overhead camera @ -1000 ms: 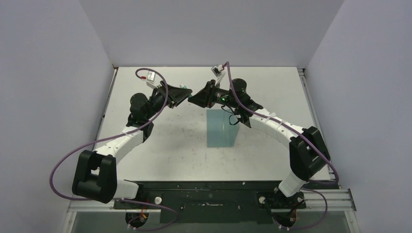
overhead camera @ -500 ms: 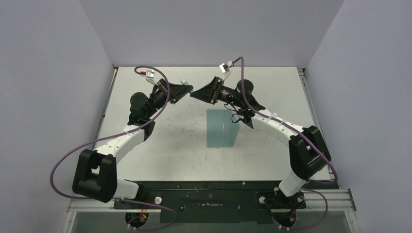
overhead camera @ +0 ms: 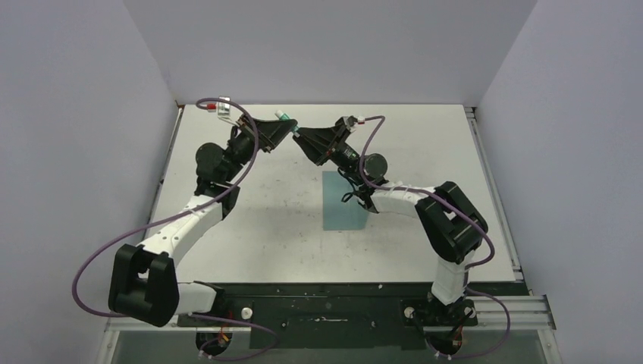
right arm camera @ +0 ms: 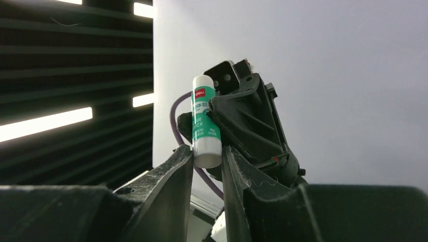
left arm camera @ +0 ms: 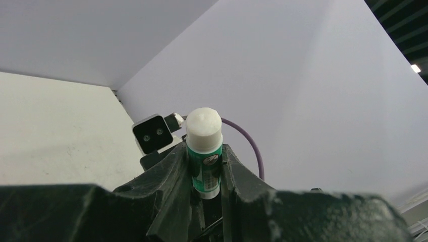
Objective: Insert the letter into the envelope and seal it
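Observation:
A small white-and-green glue tube [overhead camera: 282, 115] hangs in the air over the back of the table, where my two grippers meet tip to tip. My left gripper [overhead camera: 291, 129] is shut on the tube's green body [left arm camera: 204, 166], and the white end [left arm camera: 204, 128] sticks out above the fingers. My right gripper [overhead camera: 301, 136] pinches the tube's lower white end [right arm camera: 207, 155] between its fingertips. The teal envelope [overhead camera: 341, 208] lies flat mid-table, with its far edge under the right arm. The letter does not show in any view.
The white table [overhead camera: 250, 205] is boxed in by pale walls on three sides. A black rail [overhead camera: 326, 303] with both arm bases runs along the near edge. Purple cables [overhead camera: 227, 114] loop off both wrists. The right wrist's camera [left arm camera: 154, 133] sits just behind the tube.
Left jaws closed onto the tube that the right gripper was holding. Both grippers rose, and the right arm folded in closer.

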### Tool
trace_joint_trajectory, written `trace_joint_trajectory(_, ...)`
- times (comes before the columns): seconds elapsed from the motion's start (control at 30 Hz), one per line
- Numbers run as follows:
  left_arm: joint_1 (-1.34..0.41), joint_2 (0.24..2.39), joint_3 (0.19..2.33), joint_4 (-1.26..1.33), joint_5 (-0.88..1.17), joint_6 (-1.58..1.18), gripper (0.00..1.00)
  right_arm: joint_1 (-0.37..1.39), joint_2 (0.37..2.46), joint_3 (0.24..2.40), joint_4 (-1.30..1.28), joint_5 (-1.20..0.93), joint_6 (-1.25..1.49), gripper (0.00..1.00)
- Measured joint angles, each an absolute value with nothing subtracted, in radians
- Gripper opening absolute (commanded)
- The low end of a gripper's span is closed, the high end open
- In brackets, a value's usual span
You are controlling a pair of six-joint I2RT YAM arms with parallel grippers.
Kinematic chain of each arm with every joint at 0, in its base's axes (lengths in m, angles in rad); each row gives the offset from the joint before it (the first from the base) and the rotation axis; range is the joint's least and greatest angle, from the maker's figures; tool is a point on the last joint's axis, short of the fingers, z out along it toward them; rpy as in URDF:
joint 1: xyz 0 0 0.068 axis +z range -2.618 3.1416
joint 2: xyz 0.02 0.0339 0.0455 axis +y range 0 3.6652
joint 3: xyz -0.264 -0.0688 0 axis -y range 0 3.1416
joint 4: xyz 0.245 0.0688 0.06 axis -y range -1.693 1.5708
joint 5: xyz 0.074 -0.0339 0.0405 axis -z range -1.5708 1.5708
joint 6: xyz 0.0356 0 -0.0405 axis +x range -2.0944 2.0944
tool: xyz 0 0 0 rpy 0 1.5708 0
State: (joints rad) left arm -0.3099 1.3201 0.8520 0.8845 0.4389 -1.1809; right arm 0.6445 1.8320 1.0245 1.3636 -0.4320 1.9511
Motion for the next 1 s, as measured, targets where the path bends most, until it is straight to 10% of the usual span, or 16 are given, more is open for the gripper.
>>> trace_joint_trajectory(0.13,-0.31,1.267,0.852,0.833,0.397,-1.173,0.0,0.63,1.835,1.024,1.368,-0.447,1.933,0.82)
trace_joint_trajectory(0.23,-0.301,1.208,0.86,0.767,0.365,-1.164,0.0,0.581,1.782,1.013,1.217,-0.484,1.733,0.88)
trace_joint_trajectory(0.57,-0.3,1.161,0.932,0.513,0.385,-1.156,0.0,0.717,1.437,1.103,0.561,-0.442,0.654,0.87)
trace_joint_trajectory(0.8,-0.3,1.143,0.933,0.445,0.434,-1.166,0.0,0.815,1.388,1.094,0.498,-0.299,0.187,0.61)
trace_joint_trajectory(1.0,-0.3,1.106,0.924,0.443,0.473,-1.168,0.0,0.855,1.388,1.003,0.559,-0.188,-0.01,0.63)
